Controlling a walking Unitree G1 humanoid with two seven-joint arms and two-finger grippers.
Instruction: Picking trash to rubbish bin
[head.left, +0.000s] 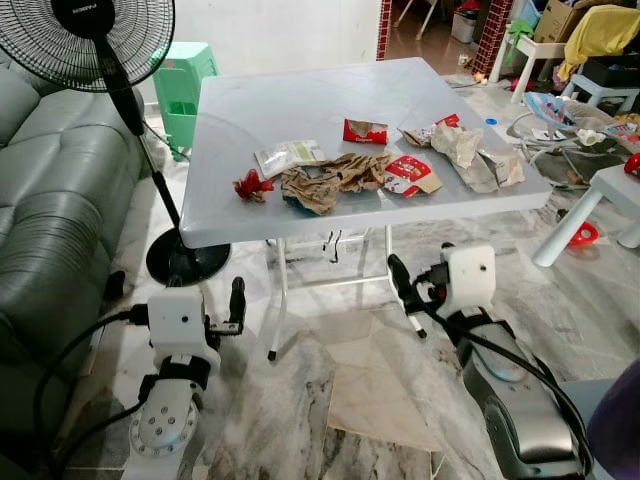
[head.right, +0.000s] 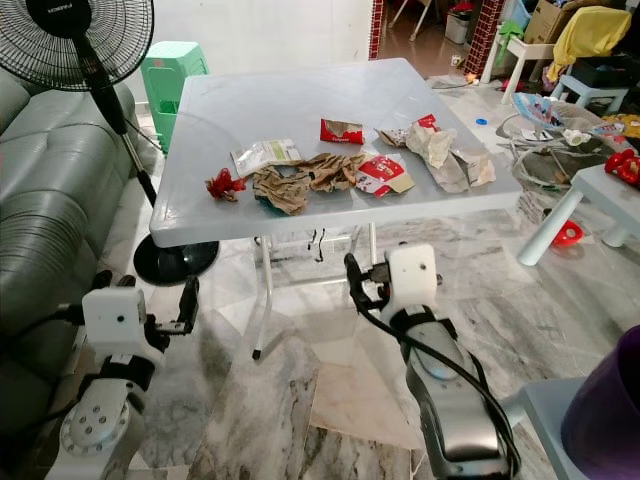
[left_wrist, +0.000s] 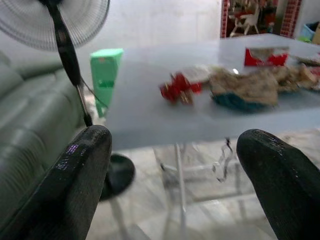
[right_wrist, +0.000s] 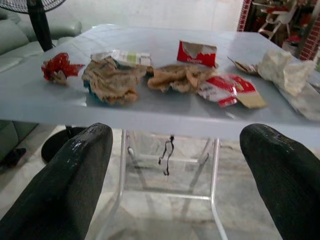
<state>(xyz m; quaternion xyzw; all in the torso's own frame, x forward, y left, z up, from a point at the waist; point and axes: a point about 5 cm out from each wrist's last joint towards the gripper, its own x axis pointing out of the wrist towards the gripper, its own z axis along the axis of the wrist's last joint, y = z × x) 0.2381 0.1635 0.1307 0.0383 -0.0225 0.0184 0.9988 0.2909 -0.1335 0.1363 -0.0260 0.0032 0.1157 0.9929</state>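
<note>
Room: marble-tiled living room, with a grey desk (head.left: 300, 110) at its middle; every place below is given from that desk.
Left of desk: a green sofa (head.left: 50, 190) and a black standing fan (head.left: 100, 40), its round base (head.left: 187, 262) on the floor by the desk's near left corner.
Behind desk: a green stool (head.left: 185, 95).
Right of desk: toys and white children's furniture (head.left: 590, 205) on the floor.
Trash: all of it lies on the desk's near half — a red crumple (head.left: 252, 185) nearest the left edge, a pale packet (head.left: 288, 156), crumpled brown paper (head.left: 330, 182) at centre, a red-and-white wrapper (head.left: 412, 176) just beside it, a small red carton (head.left: 365, 131) farther back, and torn pale paper (head.left: 470, 152) toward the right edge.
Left end effector (head.left: 232, 310): released, fingers spread, grasping nothing; held in front of the desk, higher than its top, facing the red crumple.
Right end effector (head.left: 405, 290): also released and empty, raised before the desk's near edge, facing the brown paper.
Stage: judged as the approach; no piece has been picked.
Bin: cannot be identified; a purple shape (head.right: 605, 415) sits at the robot's right, nature unclear.
Risk: both grippers sit before the rim, so dipping on the way in could strike the desk's edge and jolt it. Thin, flat wrappers may slide off when pinched, and the fan's base lies close to the left arm's path.
</note>
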